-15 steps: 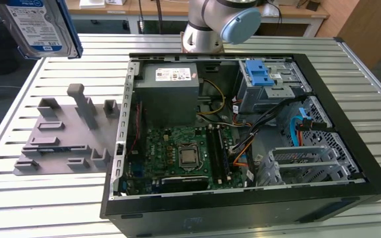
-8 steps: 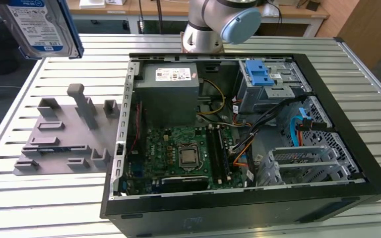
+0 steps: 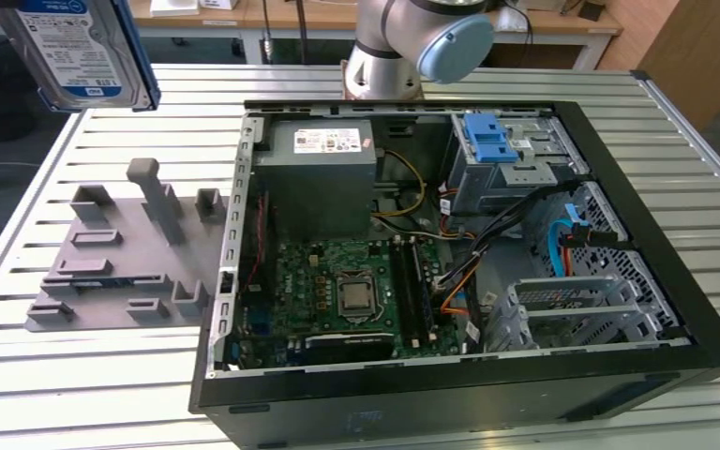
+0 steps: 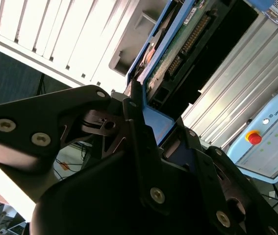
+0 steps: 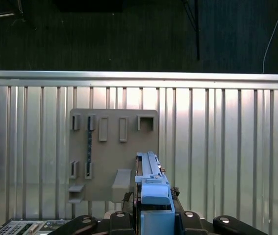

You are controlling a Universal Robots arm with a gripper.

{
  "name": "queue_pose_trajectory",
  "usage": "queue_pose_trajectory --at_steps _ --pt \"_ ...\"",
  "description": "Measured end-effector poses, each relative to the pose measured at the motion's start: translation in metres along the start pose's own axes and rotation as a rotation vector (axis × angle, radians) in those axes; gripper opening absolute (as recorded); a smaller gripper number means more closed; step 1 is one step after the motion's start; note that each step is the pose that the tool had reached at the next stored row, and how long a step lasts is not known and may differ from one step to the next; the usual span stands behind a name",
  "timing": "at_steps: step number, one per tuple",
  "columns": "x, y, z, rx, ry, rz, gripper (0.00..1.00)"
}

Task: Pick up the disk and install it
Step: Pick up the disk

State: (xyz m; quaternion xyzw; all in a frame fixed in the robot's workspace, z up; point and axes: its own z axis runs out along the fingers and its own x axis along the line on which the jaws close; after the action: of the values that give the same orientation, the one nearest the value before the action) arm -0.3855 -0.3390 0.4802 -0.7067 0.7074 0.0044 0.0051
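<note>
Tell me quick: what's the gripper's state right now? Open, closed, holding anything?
Gripper: closed, holding the disk by its blue rails, up off the table.

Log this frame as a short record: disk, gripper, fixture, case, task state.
disk: held in the air, at the exterior view's upper left, label showing
gripper: shut on the disk's blue-railed edge, in the second wrist view
fixture: grey, on the table, to the exterior view's left of the case, no disk in it
case: open, lying on the table, blue latch inside
task state: disk picked up, not yet installed
</note>
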Motion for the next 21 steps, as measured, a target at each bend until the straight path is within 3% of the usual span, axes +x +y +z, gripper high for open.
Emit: queue_pose_trajectory --at_steps 14,21 --pt "0.0 -0.002 0.0001 0.0001 0.0 0.0 0.36" --pt "0.0 -0.0147 0.0001 0.0001 0.0 0.0 0.36"
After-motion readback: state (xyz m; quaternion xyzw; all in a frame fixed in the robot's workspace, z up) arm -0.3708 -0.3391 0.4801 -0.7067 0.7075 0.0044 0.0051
